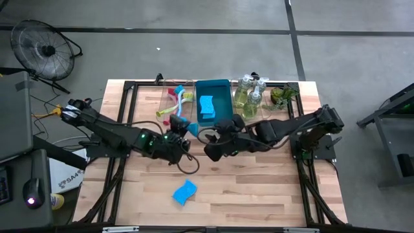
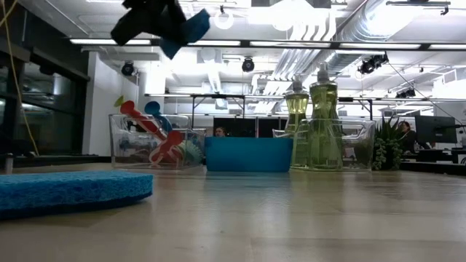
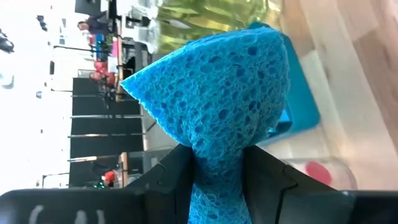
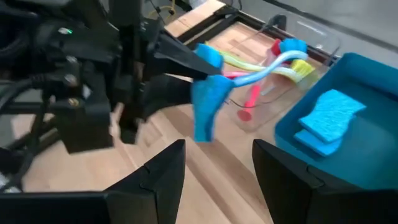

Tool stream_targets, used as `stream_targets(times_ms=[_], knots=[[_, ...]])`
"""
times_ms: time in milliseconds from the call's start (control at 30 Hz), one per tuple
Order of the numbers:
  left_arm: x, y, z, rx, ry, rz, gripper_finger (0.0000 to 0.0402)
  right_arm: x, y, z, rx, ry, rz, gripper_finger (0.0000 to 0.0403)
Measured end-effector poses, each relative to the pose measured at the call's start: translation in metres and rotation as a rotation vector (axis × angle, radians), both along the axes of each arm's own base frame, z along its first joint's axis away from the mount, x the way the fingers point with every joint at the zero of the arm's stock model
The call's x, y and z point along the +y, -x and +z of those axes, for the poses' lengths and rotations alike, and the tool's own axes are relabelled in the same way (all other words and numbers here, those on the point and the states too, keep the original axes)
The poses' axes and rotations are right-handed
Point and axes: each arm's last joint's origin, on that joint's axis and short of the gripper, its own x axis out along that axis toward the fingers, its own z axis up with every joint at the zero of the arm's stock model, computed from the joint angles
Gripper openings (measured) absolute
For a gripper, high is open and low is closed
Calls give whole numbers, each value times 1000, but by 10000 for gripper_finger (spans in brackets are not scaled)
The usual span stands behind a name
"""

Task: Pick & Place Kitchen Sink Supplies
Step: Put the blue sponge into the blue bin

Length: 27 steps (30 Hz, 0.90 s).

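My left gripper (image 1: 184, 128) is shut on a bright blue sponge (image 3: 217, 93), held in the air above the table's middle, just before the blue bin (image 1: 223, 87). The same sponge (image 4: 204, 112) shows in the right wrist view. My right gripper (image 4: 217, 180) stands open beside it toward the table's right, with nothing between its fingers. A second sponge (image 1: 184, 192) lies flat on the table near the front edge. Another sponge (image 1: 206, 107) lies inside the bin. Dish brushes (image 1: 176, 98) lie in a clear tray left of the bin, and pump bottles (image 1: 248, 94) stand in a tray to its right. My left gripper pinches the sponge across its narrow squeezed part (image 3: 214, 180) between the two fingers. The sponge is dented in there and flares wide beyond the fingertips. The fingers come from the table's left, slanting a little down. The sponge is lifted clear, and its longer part (image 4: 202, 127) sticks out past the fingertips.
A small green plant (image 1: 283, 96) stands at the far right, beside the bottle tray. The table's black frame rails (image 1: 116, 175) run along both sides. Bare wood lies between the grippers and the sponge near the front edge.
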Motion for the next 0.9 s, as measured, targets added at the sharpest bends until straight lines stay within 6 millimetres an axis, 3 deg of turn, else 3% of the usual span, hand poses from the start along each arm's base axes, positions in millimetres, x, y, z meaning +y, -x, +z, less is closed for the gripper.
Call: stream_targets(times_ms=[333, 900], knots=[[0, -8, 7, -31, -28, -41, 111, -19, -9, 4, -70, -112, -33, 182], [0, -10, 10, -31, -51, -54, 111, -17, -28, -10, -94, -85, -36, 209]])
